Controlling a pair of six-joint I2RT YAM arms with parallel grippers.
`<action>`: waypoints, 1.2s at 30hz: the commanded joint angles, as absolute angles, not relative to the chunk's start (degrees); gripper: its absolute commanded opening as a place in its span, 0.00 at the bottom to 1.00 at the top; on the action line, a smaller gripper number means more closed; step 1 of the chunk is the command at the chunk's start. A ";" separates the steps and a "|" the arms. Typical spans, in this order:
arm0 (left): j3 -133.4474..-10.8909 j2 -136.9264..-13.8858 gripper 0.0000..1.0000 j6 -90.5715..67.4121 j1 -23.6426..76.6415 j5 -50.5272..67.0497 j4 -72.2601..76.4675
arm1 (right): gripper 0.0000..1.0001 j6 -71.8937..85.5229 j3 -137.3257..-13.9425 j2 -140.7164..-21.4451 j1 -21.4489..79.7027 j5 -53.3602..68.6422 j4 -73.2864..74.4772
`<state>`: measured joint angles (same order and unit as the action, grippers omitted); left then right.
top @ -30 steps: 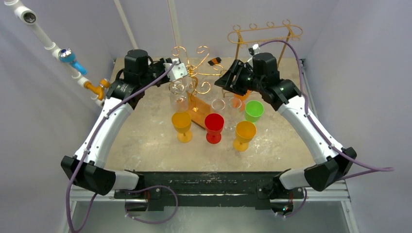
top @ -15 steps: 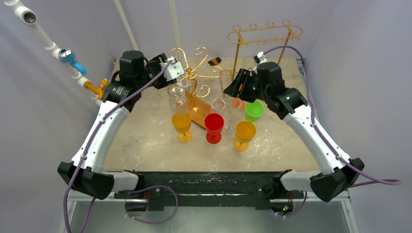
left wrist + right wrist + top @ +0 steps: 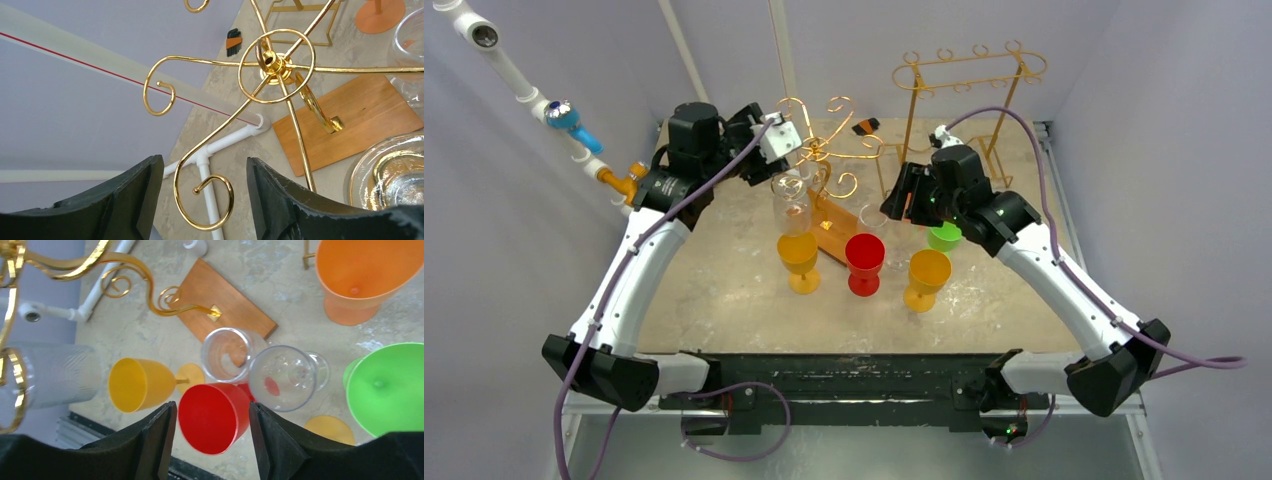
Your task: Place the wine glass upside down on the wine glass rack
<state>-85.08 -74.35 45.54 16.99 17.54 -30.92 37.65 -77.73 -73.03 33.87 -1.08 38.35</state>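
Observation:
A gold curled rack (image 3: pixel 827 152) stands on a wooden base (image 3: pixel 834 230). A clear ribbed glass (image 3: pixel 791 205) hangs upside down from one of its arms. My left gripper (image 3: pixel 776 138) is open and empty beside the rack's top; in the left wrist view one gold curl (image 3: pixel 210 200) lies between the fingers of the left gripper (image 3: pixel 205 170). My right gripper (image 3: pixel 902 196) is open and empty above two upright clear wine glasses (image 3: pixel 227 355) (image 3: pixel 287 377). In the right wrist view the red glass (image 3: pixel 215 417) shows between the fingers of the right gripper (image 3: pixel 212 412).
Coloured glasses stand upright in front of the rack: yellow (image 3: pixel 798 258), red (image 3: pixel 865 262), yellow-orange (image 3: pixel 927 277), green (image 3: pixel 944 238) and orange (image 3: pixel 365 275). A second gold rack (image 3: pixel 969 75) stands at the back right. White pipes run along the left wall.
My right gripper has moved forward and down from near the back rack to above the clear glasses. My left gripper has barely moved.

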 commanded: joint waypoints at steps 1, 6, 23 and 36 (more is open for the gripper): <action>-88.48 -74.23 0.67 42.47 16.66 14.19 -29.96 | 0.63 34.74 -75.73 -73.09 34.02 -7.36 38.76; -92.35 -74.88 0.71 40.24 16.61 13.44 -32.14 | 0.64 33.40 -76.11 -73.06 34.24 -12.60 39.04; -91.81 -74.67 0.70 40.08 16.61 14.24 -33.25 | 0.41 28.92 -78.12 -77.34 34.22 -20.01 42.87; -91.00 -74.47 0.70 40.17 16.61 14.43 -32.72 | 0.00 26.74 -78.60 -78.77 33.08 -25.33 44.48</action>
